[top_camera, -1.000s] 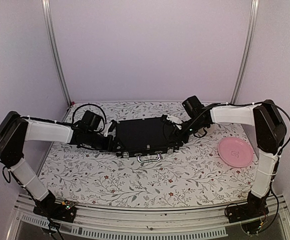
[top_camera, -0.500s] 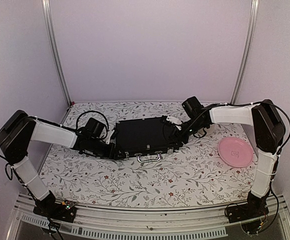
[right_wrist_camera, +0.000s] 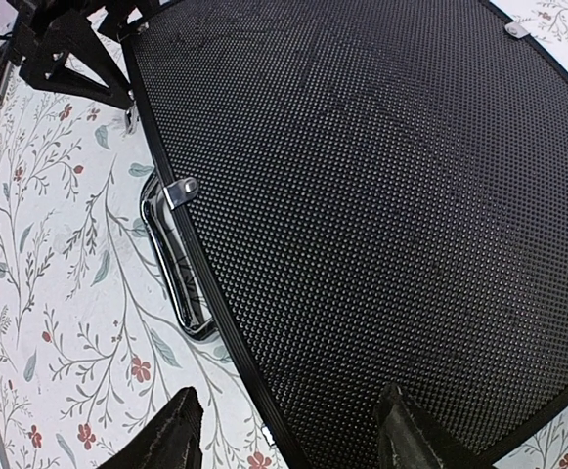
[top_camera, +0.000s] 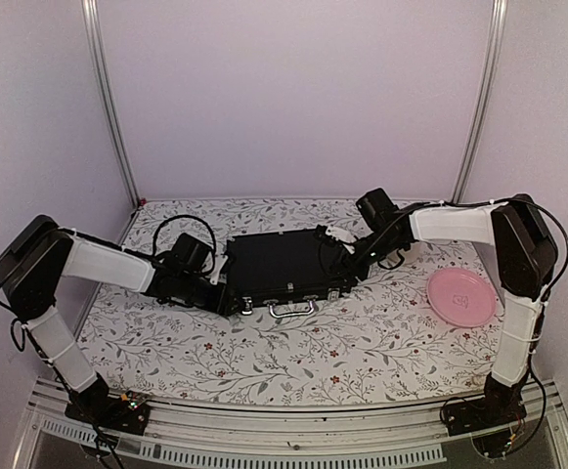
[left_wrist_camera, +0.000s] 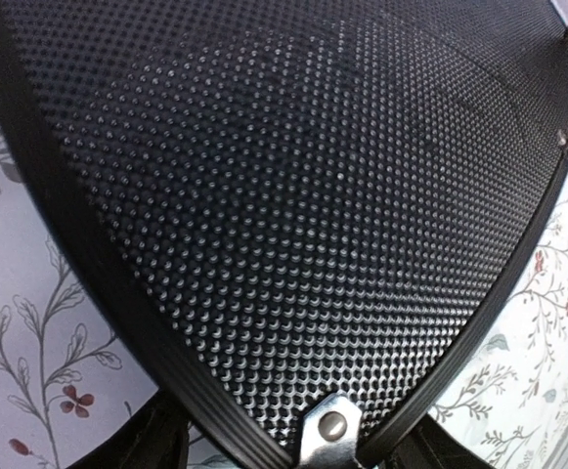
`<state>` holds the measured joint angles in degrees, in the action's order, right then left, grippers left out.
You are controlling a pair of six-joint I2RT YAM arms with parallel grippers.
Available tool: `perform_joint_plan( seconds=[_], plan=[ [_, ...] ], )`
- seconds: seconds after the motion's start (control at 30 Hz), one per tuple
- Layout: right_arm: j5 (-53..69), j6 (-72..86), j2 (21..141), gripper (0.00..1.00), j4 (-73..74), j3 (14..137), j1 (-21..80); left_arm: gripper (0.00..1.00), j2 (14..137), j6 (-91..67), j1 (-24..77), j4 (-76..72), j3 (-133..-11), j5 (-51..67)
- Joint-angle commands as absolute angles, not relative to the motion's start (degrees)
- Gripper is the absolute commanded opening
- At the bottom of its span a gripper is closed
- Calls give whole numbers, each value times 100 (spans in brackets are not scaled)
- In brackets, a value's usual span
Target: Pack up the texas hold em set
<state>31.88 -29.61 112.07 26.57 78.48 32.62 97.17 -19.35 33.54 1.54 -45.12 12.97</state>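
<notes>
Briefcase (top_camera: 282, 264) closed mid-frame, and we see no loose pieces. Fastening latches (right_wrist_camera: 179, 188) likely remains. Left gripper (top_camera: 227, 295) straddles its corner, grip unclear. Right gripper (top_camera: 349, 260) fingers (right_wrist_camera: 171, 430) spread, holding the case edge.

Non-task items:
- pink plate (top_camera: 462, 296) lies flat on the bench (top_camera: 293, 357), far right, close to the right edge. There is a faint mark at its centre, too small to read.
- bench cloth (top_camera: 166, 342) is white with a leaf and red-flower print.
- left post (top_camera: 108, 107) and right post (top_camera: 479, 98) are aluminium and stand upright at the back corners.
- back wall (top_camera: 293, 98) is plain pale lilac.
- slotted metal rail (top_camera: 284, 430) runs along the near edge.
</notes>
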Motion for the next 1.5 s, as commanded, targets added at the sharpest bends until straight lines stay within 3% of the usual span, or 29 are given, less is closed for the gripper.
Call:
perform_joint_plan(
  seconds=[0.0,0.5,0.93,1.27,1.47],
  plan=[
    [3194,-2964,11499,55,2862,7910,3300,65,9744,-1621,3396,-171,-4384,582],
    [3219,-2979,11879,55,3019,8022,3300,64,9823,-544,3726,-1582,-4032,81],
    [3323,-2990,12198,54,3231,8177,3396,50,10512,75,4402,-1811,-4340,-1165],
    [3332,-2990,12092,54,3285,8209,3402,52,10198,-50,4461,-1572,-4256,-1377],
    [3063,-3012,11713,54,3276,8248,3401,62,9586,-391,4465,-665,-4486,-1860]
  ],
)
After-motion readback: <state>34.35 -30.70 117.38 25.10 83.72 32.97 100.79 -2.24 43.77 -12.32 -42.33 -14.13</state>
